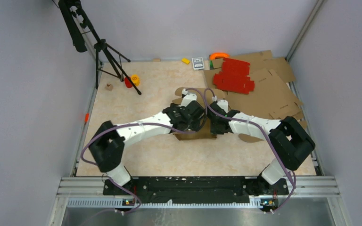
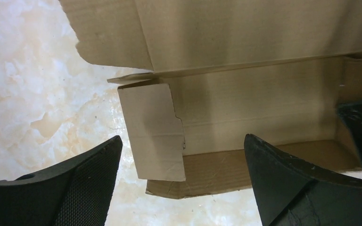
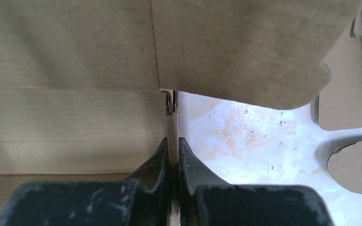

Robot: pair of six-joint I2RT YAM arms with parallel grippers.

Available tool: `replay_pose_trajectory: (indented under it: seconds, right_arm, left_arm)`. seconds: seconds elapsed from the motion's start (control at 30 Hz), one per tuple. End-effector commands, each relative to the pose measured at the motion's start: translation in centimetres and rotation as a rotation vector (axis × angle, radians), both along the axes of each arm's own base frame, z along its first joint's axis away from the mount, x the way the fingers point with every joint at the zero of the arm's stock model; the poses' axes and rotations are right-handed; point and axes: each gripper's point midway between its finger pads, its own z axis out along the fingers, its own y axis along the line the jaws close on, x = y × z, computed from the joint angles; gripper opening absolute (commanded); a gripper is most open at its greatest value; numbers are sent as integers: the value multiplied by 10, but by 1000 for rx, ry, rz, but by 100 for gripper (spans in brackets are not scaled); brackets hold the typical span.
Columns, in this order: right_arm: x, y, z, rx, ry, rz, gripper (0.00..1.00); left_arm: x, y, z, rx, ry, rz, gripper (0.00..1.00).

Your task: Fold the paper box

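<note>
Two grippers meet at the plain brown paper box. The right gripper pinches its end wall; the left gripper gapes wide, facing its inside.

table: marbled beige | on it: paper box, brown sheets, red sheets

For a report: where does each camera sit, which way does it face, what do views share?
Top external: above, behind the bases, facing down at the table; left arm and right arm meet over the paper box.
Left wrist: on that wrist, facing the box's flap; open left gripper shows.
Right wrist: on that wrist, facing a box wall; right gripper shut on it.
Shared: all show the box.
</note>
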Motion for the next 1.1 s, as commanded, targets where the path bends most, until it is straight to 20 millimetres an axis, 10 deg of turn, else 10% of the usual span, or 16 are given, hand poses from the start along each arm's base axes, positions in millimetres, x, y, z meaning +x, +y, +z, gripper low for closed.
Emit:
replay_pose_trajectory:
  seconds: [0.0, 0.53, 0.73, 1.07]
  right_arm:
    - [3, -10, -1, -51, 6, -15, 0]
    - [3, -15, -2, -73, 1, -13, 0]
    - [-1, -18, -7, -87, 14, -11, 0]
    - [-1, -16, -9, -82, 16, 3, 0]
  left_arm:
    - [0, 14, -10, 222, 13, 51, 99]
    - [5, 61, -31, 616, 22, 151, 80]
    - [12, 68, -26, 348, 50, 163, 54]
    - [14, 82, -39, -238, 155, 119, 50]
